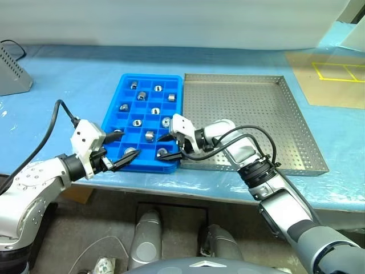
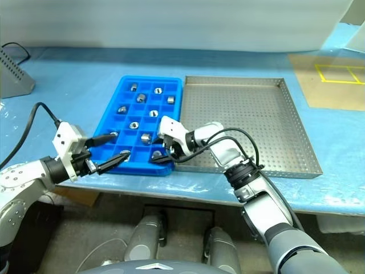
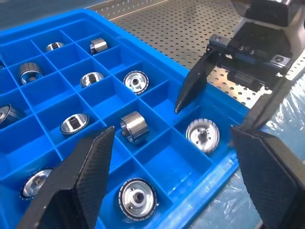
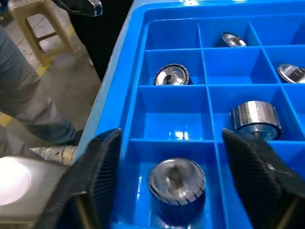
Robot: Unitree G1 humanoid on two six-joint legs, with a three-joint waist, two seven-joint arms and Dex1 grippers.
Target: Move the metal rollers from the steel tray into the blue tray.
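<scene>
The blue tray [image 1: 153,76] lies left of the steel tray [image 1: 245,114], whose perforated floor is bare. Several metal rollers sit in the blue tray's compartments, one to a cell; several of them [image 3: 133,126] lie on their sides. My right gripper [image 1: 165,147] hangs open over the blue tray's near right corner cell. A roller [image 4: 177,180] rests on that cell's floor, free of the fingers. My left gripper [image 1: 128,142] stands open over the tray's near left part, above another roller [image 1: 130,151], with nothing between its fingers.
A grey box [image 1: 11,74] stands at the far left of the table. A tan board with yellow tape lines [image 1: 336,80] lies at the far right. The blue tray's near rim is close to the table's front edge. Beyond the edge are a stool [image 4: 33,24] and a person's leg [image 4: 33,105].
</scene>
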